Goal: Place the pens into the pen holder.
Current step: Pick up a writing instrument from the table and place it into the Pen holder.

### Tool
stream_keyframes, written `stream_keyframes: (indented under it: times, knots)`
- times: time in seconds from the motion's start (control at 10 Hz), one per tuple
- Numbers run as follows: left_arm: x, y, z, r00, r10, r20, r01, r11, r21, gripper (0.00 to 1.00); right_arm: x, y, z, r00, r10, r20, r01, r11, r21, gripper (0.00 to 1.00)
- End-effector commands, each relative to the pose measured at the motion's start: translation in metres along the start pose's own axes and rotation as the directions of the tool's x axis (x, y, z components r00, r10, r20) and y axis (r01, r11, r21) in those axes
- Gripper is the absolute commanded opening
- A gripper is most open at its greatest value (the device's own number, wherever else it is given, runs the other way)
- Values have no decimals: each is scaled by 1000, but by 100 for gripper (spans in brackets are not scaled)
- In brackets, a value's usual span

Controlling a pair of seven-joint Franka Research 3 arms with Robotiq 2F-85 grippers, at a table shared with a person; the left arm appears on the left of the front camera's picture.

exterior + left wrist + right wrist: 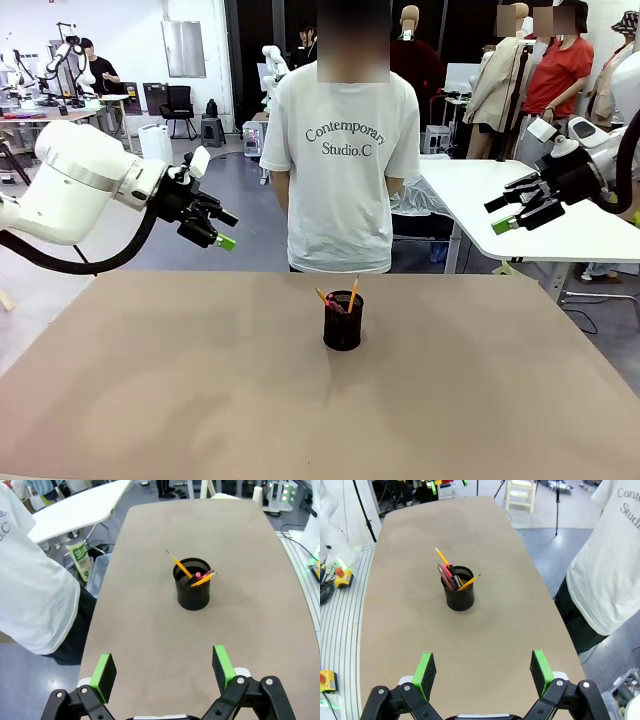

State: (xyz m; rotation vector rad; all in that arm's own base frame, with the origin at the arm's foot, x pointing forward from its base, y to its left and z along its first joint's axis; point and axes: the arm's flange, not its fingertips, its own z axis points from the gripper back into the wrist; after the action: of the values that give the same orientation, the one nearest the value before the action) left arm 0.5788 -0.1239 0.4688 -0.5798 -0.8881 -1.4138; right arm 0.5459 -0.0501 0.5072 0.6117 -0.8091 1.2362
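The black mesh pen holder [343,322] is seen upright on the brown table [150,400], with the pens [451,575] standing tilted inside it. The left gripper [162,672] is held above the table with its fingers wide apart and nothing between them; the holder lies well ahead of its fingertips. The right gripper [483,672] is likewise spread and empty, the holder well beyond its pads.

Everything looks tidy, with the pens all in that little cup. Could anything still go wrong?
Possibly. The pens lean out well above the rim of the short pen holder, so a bump could tip it or spill them. The person stands close to the table's far edge, between both raised, open grippers, left and right, so a sudden arm swing might come near.
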Motion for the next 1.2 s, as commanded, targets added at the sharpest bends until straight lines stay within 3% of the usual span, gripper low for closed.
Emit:
stream_keyframes:
  times: [0.0,0.2,0.3,1.1]
  knots:
    - [-5,-8,1,999,26,36,-26,1000,11,100,3,-1,1,1000,3,-3,-3,1000,-5,100]
    - [-5,-6,1,996,17,89,-13,999,-43,100,3,-1,1,1000,3,-3,-3,1000,-5,100]
    - [-2,-2,0,1000,19,20,-19,1000,0,100,3,-1,1,1000,3,-3,-3,1000,-5,100]
    - [-2,-2,0,1000,19,20,-19,1000,0,100,3,-1,1,1000,3,-3,-3,1000,-5,100]
